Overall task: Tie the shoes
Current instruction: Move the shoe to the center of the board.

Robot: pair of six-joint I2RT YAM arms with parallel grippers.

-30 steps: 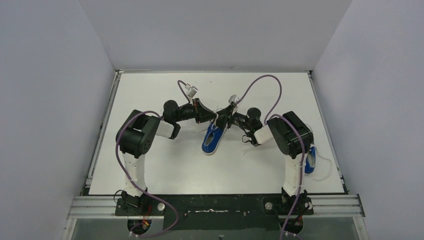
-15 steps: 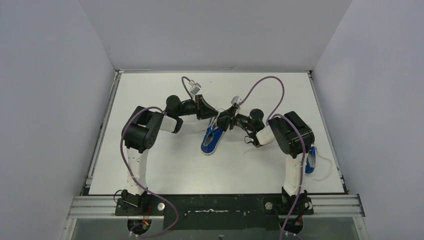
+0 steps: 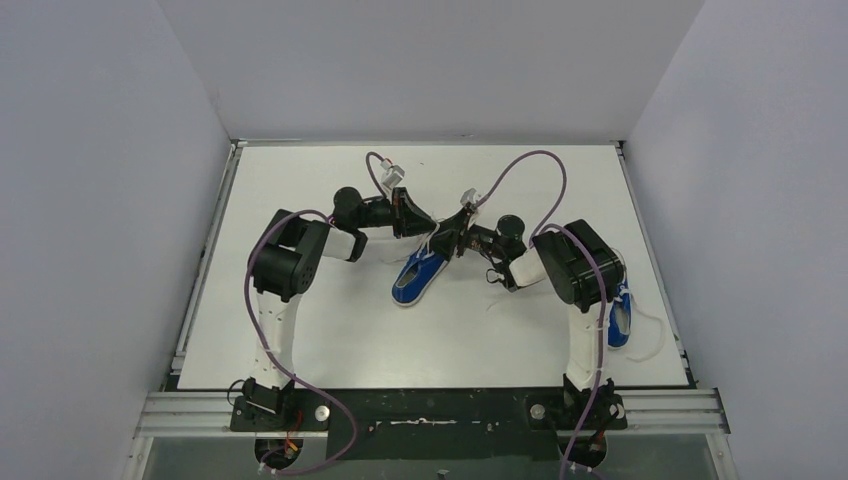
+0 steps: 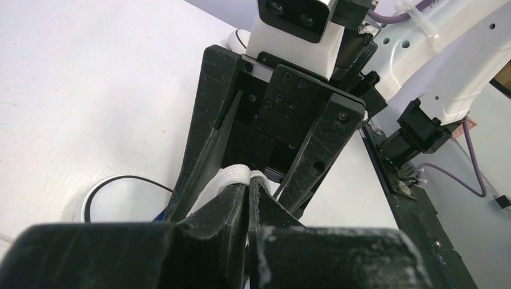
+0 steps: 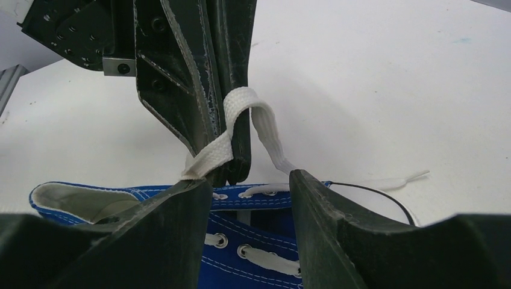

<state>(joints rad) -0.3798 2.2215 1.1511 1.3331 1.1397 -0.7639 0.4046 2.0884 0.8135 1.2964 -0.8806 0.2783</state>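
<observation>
One blue shoe (image 3: pixel 414 276) with white laces lies mid-table, heel toward the near left. My left gripper (image 3: pixel 424 231) is above its laced front part. In the left wrist view it (image 4: pixel 252 183) is shut on a loop of white lace (image 4: pixel 232 175). My right gripper (image 3: pixel 449 240) faces it from the right, open. In the right wrist view its jaws (image 5: pixel 250 180) stand apart over the shoe's eyelets (image 5: pixel 253 247), either side of the lace loop (image 5: pixel 241 114) that the left fingers (image 5: pixel 226 72) pinch. The second shoe (image 3: pixel 620 318) lies at the right, partly hidden behind the right arm.
A loose white lace (image 3: pixel 655 335) trails from the second shoe near the table's right edge. A lace end (image 5: pixel 398 179) lies on the white table (image 3: pixel 300 320) beside the first shoe. Grey walls enclose three sides.
The left gripper has moved slightly down and to the right with the lace. The shoe's heel has swung a little to the left. The right gripper has not moved.
</observation>
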